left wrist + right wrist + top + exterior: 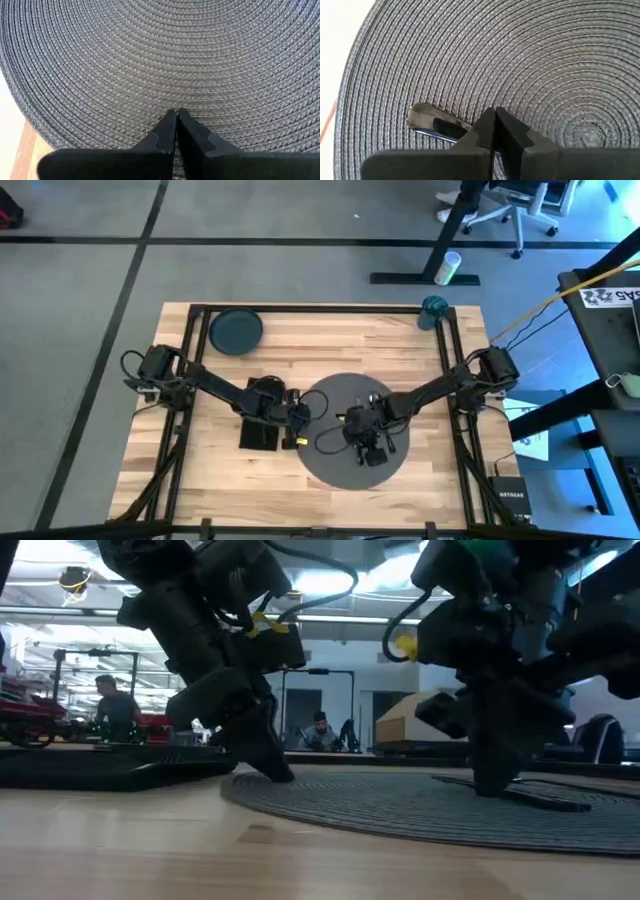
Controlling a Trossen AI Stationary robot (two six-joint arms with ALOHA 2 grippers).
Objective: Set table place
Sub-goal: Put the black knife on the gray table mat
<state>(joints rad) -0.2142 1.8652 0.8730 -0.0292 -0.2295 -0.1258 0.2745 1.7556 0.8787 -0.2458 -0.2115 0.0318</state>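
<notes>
Wrist views: both grippers' fingers pinched together, L (176, 114) on woven round placemat (200, 60), R (494, 112) above metal utensil (427, 120).

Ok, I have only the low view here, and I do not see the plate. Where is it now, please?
Observer: The plate sits at the far left corner of the table, off the placemat.
Operator: And the cup?
Observer: The cup stands at the far right corner.
Operator: Is the left gripper open?
Observer: No, the left gripper is shut, over the placemat, with nothing in it.
</notes>
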